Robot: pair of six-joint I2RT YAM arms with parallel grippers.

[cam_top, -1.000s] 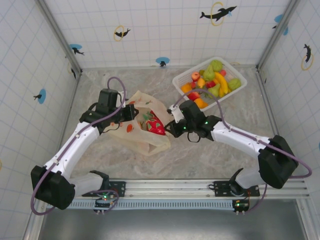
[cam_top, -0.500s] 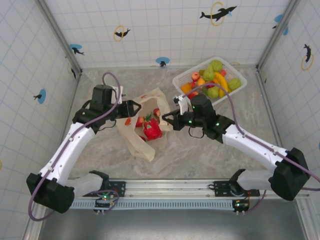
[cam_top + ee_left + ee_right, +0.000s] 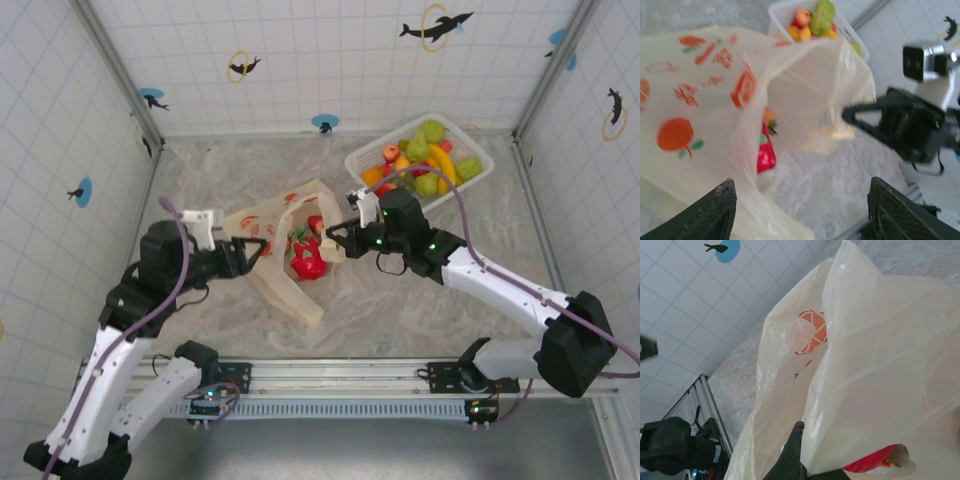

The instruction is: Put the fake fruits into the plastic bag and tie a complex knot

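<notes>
Right gripper [image 3: 336,238] clamps the plastic bag [image 3: 280,290] by its rim; left gripper [image 3: 256,250] gapes wide alongside, fake fruits [image 3: 308,262] inside.

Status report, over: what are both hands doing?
Left hand open by plastic bag. Right hand shut on its rim. Red fruit inside; nothing blocking.
</notes>
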